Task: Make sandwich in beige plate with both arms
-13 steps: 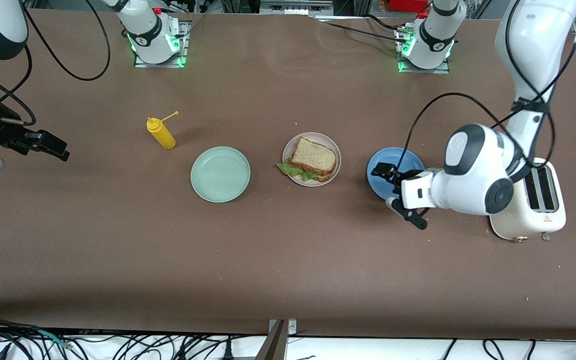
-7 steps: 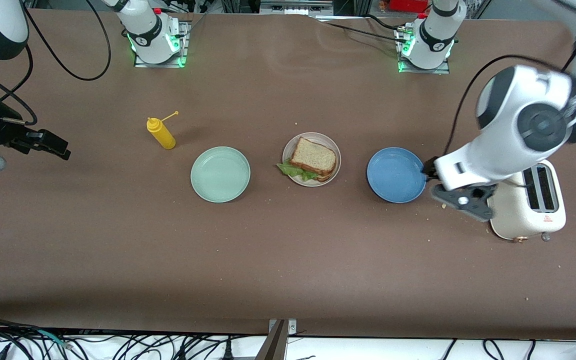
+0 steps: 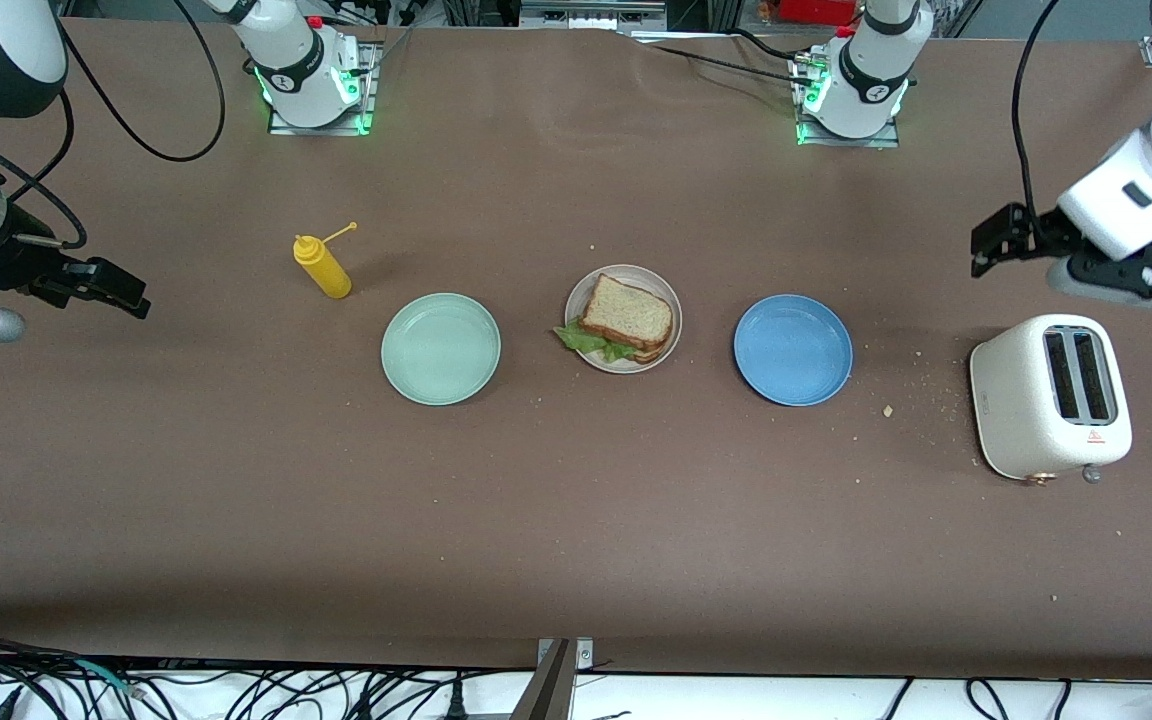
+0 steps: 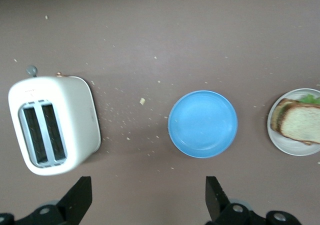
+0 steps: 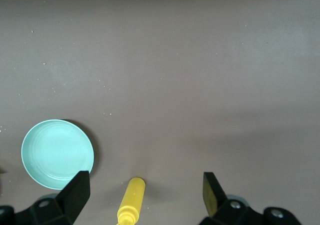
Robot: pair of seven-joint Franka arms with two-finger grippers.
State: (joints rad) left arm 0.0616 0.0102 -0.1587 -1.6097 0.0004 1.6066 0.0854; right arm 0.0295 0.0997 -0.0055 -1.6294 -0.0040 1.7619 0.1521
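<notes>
The sandwich [image 3: 628,315], two brown bread slices with green lettuce sticking out, lies on the beige plate [image 3: 674,298] in the middle of the table. Both also show at the edge of the left wrist view, the sandwich [image 4: 300,122] on the plate [image 4: 281,141]. My left gripper [image 3: 1011,245] is open and empty, up in the air at the left arm's end of the table, over bare table by the toaster; in its wrist view [image 4: 147,190] the jaws stand wide apart. My right gripper [image 3: 96,285] is open and empty, high at the right arm's end, over the yellow bottle in its wrist view [image 5: 145,181].
An empty blue plate [image 3: 793,349] lies beside the beige plate toward the left arm's end, and a white toaster [image 3: 1049,396] stands past it, with crumbs between them. An empty mint green plate [image 3: 441,348] and a yellow squeeze bottle [image 3: 322,265] stand toward the right arm's end.
My left arm has pulled away from the blue plate, up and toward its own end of the table, uncovering the toaster. The right arm has barely moved.
</notes>
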